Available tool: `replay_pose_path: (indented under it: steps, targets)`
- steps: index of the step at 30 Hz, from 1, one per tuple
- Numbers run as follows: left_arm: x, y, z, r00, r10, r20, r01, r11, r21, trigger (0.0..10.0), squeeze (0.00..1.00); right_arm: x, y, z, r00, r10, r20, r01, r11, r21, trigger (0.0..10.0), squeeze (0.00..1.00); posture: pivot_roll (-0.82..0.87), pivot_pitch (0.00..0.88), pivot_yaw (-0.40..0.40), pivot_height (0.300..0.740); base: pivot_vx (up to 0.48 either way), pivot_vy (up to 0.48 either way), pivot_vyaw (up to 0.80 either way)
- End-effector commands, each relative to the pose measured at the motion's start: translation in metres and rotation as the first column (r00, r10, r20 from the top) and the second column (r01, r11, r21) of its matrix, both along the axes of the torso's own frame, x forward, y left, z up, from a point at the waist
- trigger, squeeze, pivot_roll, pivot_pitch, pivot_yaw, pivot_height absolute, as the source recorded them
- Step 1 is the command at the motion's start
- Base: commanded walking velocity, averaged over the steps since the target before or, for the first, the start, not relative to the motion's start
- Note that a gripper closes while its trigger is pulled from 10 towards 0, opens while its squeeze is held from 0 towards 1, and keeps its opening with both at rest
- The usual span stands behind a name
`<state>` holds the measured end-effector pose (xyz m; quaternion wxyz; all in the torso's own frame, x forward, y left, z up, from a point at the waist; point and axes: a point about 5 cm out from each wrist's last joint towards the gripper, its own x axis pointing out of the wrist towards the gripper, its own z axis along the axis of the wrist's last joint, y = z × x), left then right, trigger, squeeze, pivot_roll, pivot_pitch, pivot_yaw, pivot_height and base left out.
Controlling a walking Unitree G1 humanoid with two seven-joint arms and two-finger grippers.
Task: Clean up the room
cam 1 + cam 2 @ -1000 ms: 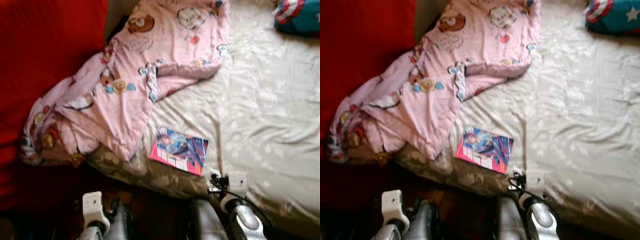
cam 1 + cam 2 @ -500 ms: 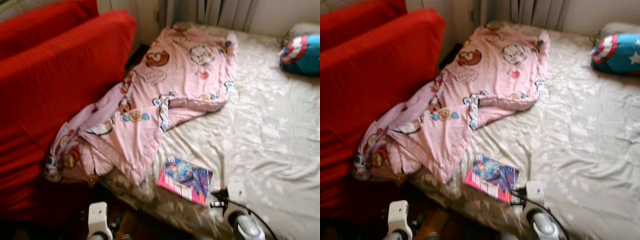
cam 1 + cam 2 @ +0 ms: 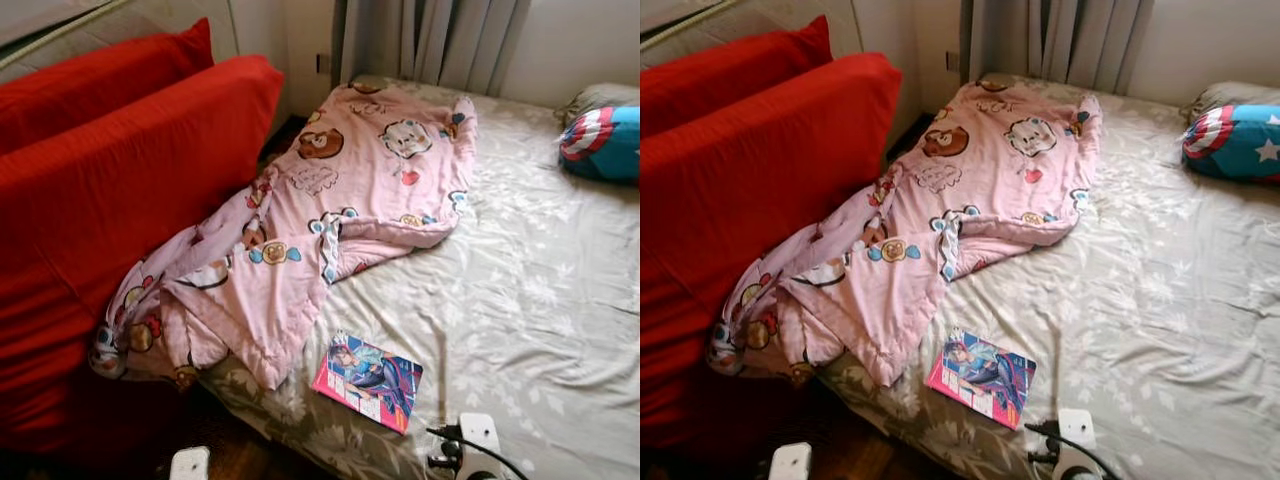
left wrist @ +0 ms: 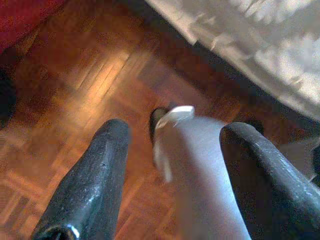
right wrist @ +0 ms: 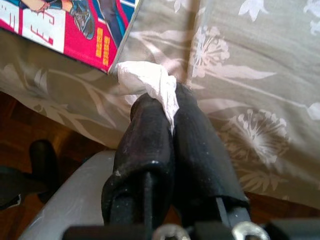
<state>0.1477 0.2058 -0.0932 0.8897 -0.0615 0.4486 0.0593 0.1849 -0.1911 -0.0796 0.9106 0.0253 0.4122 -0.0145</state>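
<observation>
We looked down on a bed [image 3: 540, 300] covered by a grey-beige sheet with a pale floral print. A pink blanket [image 3: 330, 210] printed with cartoon animals lay crumpled over the bed's left side, its lower end spilling off the edge against a red-covered mattress [image 3: 110, 220] that stood beside the bed. A colourful magazine [image 3: 368, 380] lay flat on the sheet near the bed's near edge, just beside the blanket's hem. A blue cushion with a red, white and blue shield [image 3: 602, 142] rested at the far right corner, and grey curtains [image 3: 430, 40] hung behind the bed. In the right wrist view we saw the right gripper [image 5: 167, 117] with its two black fingers pressed together, pinching a crumpled white tissue [image 5: 145, 80]; the tissue sat over the bed's edge, next to the magazine's corner. In the left wrist view the left gripper [image 4: 172, 132] hung above a wooden parquet floor [image 4: 75, 85], its fingers [image 4: 100, 165] spread apart with nothing between them; a blurred silver part of the robot showed through the gap.
</observation>
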Motion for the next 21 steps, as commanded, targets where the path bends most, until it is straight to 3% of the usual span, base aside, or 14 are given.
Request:
replay_pose_path:
  steps: [1,7,15,21]
  targets:
    - [-0.023,0.003,-0.008,0.997,-0.011,-0.07,0.01,1.0,-0.002,10.0,0.0,-0.006,0.005,-0.004,1.0,0.006,-0.029,-0.006,1.0,0.01,10.0,0.0,-0.08,0.156,-0.007,0.726,0.0,0.0,0.0]
    - [-0.035,-0.002,-0.012,0.996,-0.014,-0.087,0.013,1.0,-0.013,10.0,0.0,-0.004,0.008,-0.003,0.999,0.034,-0.022,-0.034,0.999,-0.001,10.0,0.0,-0.08,0.168,-0.004,0.726,0.0,0.0,0.14]
    - [-0.043,-0.009,-0.015,0.995,-0.005,-0.098,0.003,1.0,-0.023,10.0,0.0,-0.009,0.007,-0.006,0.999,0.022,-0.046,-0.022,1.0,-0.005,10.0,0.0,-0.08,0.182,-0.01,0.726,0.0,0.0,0.8]
    - [-0.03,-0.01,-0.012,0.997,0.001,-0.072,-0.003,1.0,-0.022,10.0,0.0,-0.011,0.005,-0.007,0.998,0.024,-0.057,-0.025,1.0,-0.012,10.0,0.0,-0.07,0.185,-0.014,0.726,0.0,0.0,0.8]
